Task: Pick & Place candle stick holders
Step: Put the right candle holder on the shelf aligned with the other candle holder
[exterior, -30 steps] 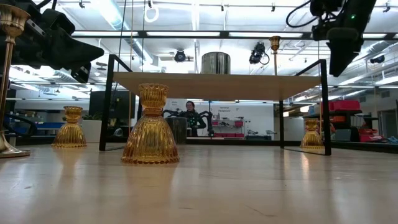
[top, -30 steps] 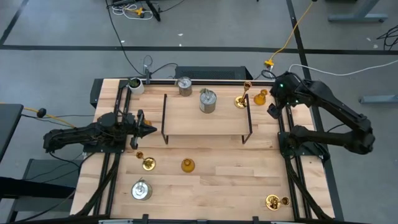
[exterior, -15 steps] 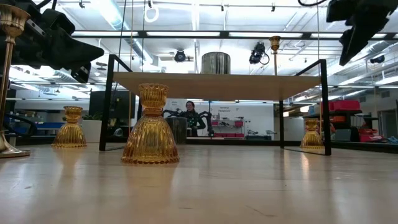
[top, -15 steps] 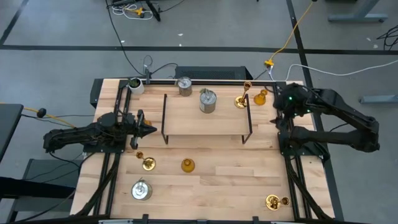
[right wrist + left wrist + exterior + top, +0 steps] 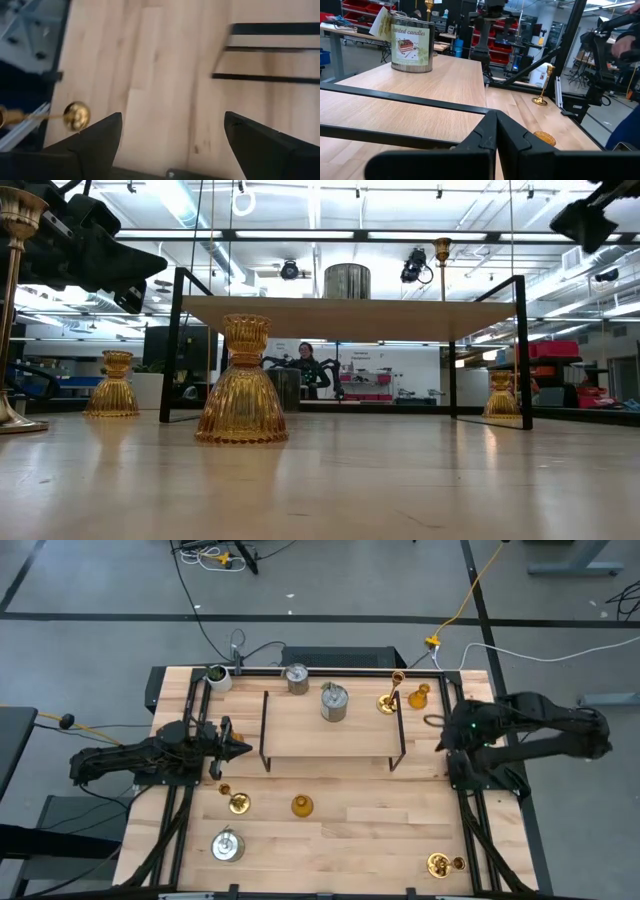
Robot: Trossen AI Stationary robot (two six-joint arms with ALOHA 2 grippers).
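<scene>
The right gripper (image 5: 170, 132) hangs spread wide and empty — a gold holder (image 5: 76, 115) lies below it, partly cut off. The left gripper (image 5: 240, 749) is pressed together beside the rack (image 5: 330, 735).

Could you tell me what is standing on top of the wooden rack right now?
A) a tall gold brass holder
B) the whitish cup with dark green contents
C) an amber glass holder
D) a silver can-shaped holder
D and C: the high view shows a silver can-shaped holder and a tall gold one standing on the wooden rack, while the amber and other gold ones stand on the table around it.
</scene>
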